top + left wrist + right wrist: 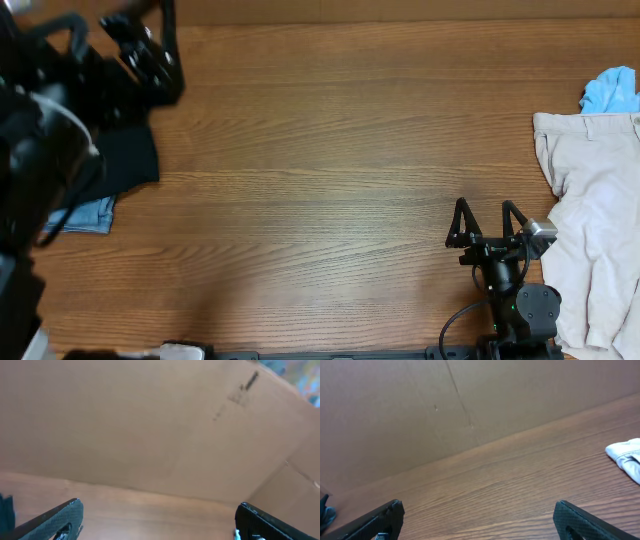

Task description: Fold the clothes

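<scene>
The left gripper [159, 506], at the upper left, and the right gripper [477, 505], at the lower right, are both released, jaws wide, grasping nothing. The black garment [130, 155] overlaps the faded-blue garment [85, 214] at the left edge. The beige garment [595, 230] lies below the light-blue garment [612, 90] at the right edge.

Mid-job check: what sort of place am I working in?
Probably a robot test bench, not a home: a bare wooden table, a cardboard wall behind it, and a beige garment and black piece staged at opposite ends.
</scene>
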